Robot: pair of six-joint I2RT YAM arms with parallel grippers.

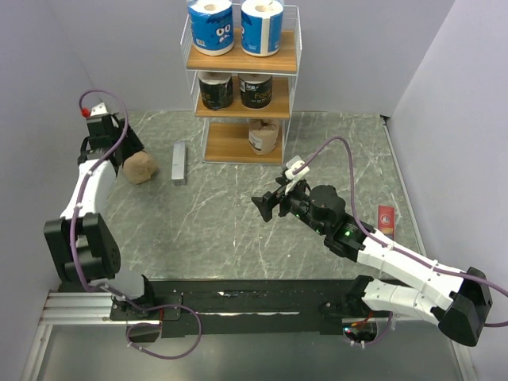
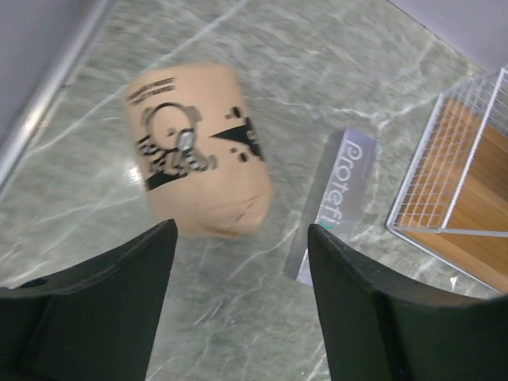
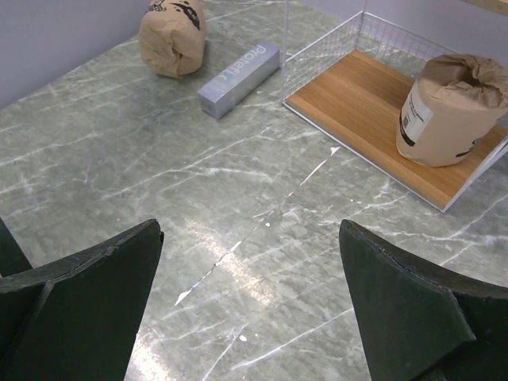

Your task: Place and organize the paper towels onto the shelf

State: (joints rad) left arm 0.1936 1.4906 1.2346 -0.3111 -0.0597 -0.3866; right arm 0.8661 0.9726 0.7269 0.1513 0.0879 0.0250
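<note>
Five rolls shelved; one kraft roll (image 1: 140,167) waits on the counter (image 1: 238,222).

On the shelf (image 1: 242,115), the blue-and-white rolls (image 1: 212,25) fill the top tier and the black rolls (image 1: 216,90) the middle. A tan roll (image 1: 263,135) sits right on the bottom board, with the left half free. The closing left claw (image 2: 242,230) apparently hangs just above the kraft roll, though that view is blurred. A grey carton (image 1: 179,163) lies between roll and shelf. The right claw (image 3: 250,230) is released and empty, mid-counter.

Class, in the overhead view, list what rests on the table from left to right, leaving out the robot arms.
In order: brown paper towel roll → grey carton → shelf → small red packet.
</note>
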